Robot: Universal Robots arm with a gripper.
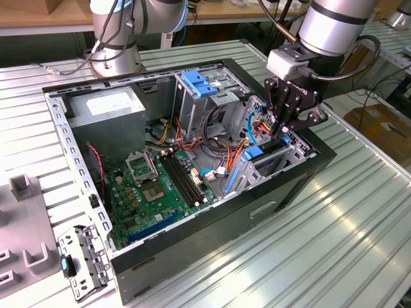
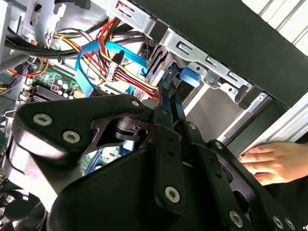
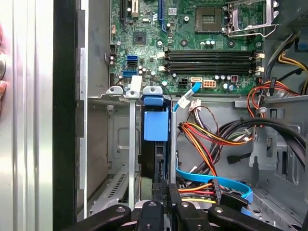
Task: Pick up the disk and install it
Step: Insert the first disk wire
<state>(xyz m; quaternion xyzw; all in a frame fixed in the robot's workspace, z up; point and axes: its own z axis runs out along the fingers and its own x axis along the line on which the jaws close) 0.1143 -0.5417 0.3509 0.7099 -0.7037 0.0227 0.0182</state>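
1. Evidently sits edge-on inside the drive cage (image 3: 111,144): disk (image 3: 156,126); gripper (image 3: 167,195) pinched closed at its top edge.
2. Could jam against the cage wall if pressed askew.
3. Might snag cables (image 3: 202,139) just beside the cage.

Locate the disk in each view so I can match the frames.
Exterior view: the disk sits in the drive cage, under the gripper, toward the exterior view's right.
First wrist view: the disk, blue rail showing, in the cage slot.
Second wrist view: its blue rail end, just past the gripper.
Shared landmark: the light-blue flat cable beside the cage.
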